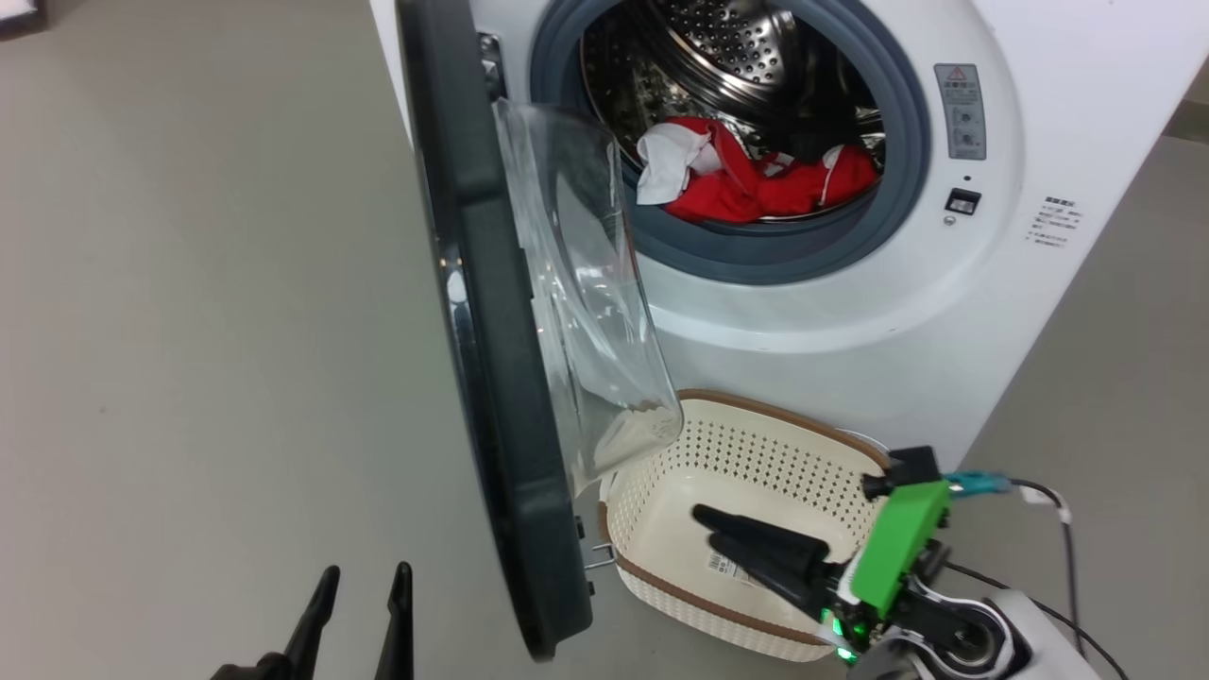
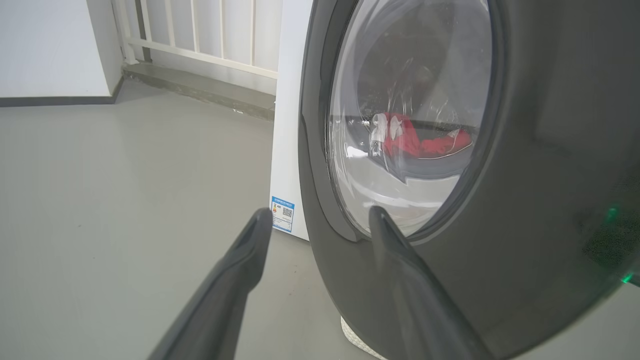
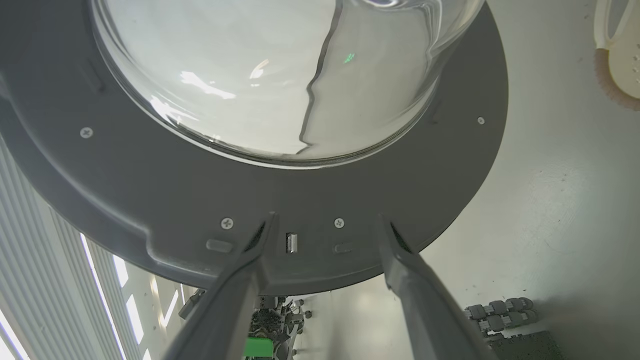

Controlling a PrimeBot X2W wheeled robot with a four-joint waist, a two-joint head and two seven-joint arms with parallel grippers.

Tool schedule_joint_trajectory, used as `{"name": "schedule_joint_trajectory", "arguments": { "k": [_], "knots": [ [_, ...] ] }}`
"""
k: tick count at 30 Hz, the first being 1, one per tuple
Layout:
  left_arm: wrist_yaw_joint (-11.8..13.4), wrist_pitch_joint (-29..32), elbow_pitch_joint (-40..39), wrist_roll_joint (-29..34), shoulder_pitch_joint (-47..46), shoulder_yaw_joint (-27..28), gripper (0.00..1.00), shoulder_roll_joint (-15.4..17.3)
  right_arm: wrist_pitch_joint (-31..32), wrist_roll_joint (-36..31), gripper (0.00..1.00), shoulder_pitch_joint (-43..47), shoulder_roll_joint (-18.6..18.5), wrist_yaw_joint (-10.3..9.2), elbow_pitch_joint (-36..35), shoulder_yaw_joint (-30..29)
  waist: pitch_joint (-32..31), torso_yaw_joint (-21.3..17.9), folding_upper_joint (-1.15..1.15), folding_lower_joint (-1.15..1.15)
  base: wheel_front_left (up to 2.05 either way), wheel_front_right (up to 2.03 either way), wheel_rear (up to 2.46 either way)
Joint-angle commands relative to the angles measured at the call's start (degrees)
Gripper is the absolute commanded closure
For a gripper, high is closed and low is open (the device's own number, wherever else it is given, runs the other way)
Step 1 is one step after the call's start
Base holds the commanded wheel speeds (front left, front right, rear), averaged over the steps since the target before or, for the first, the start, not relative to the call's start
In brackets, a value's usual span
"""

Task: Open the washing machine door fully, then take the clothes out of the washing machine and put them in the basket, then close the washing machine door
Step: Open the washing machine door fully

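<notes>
Pale grey floor [image 1: 189,331] all round, white railing [image 2: 200,58] along the far wall. Front-loading washing machine [image 1: 945,312] at the back, with the washing machine door [image 1: 501,378] swung out on its left hinge to about square with the front, edge-on from the head view, glass bowl [image 1: 586,283] bulging toward the opening. Probably short of fully open, so likely the step in hand. Red-and-white clothes [image 1: 756,184] heaped low in the steel drum [image 1: 737,47], none in the basket. Basket [image 1: 756,444] set on the floor just before the machine, below the opening and partly under the glass, empty but for a sticker: a short drop for each garment, though near enough to crowd the door's swing. Right end effector [image 1: 708,527] low over the basket on the door's inner side, fingers spread wide and pointing toward the latch [image 3: 290,243] at the rim but short of it, holding nothing; well placed for an outward push, not yet in contact. Left end effector [image 1: 367,569] out on the door's outer side, likewise wide and empty, apart from the black rim in the head view.
</notes>
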Motion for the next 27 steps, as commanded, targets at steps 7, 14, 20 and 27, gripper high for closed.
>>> {"name": "schedule_joint_trajectory", "arguments": {
  "k": [7, 14, 20, 27],
  "knots": [
    [-0.36, -0.52, -0.96, 0.91, -0.78, 3.00, 0.00, 0.51, -10.17, -8.19, 0.00, 2.47, -3.65, 0.30, -2.63, 0.25, -0.05, -1.38, 0.00, 0.00, 0.00, 0.00, 0.00],
    [-0.36, -0.53, -0.98, 0.90, -0.97, 3.35, 0.00, 0.51, -27.04, -16.68, 0.00, 3.24, -7.81, 0.30, -1.77, 4.85, 0.14, -2.43, 0.00, 0.00, 0.00, 0.00, 0.00],
    [-0.40, -0.53, -0.96, 0.79, -1.36, 3.64, 0.00, 0.51, -42.29, -23.23, 0.00, 1.29, -11.16, 0.30, 1.36, 11.71, 0.52, -3.27, 0.00, 0.00, 0.00, 0.00, 0.00],
    [-0.46, -0.53, -0.88, 0.68, -2.05, 3.95, 0.00, 0.51, -50.62, -34.01, 0.00, -2.51, -13.27, 0.30, 5.98, 15.42, 1.03, -3.82, 0.00, 0.00, 0.00, 0.00, 0.00]
  ]
}}
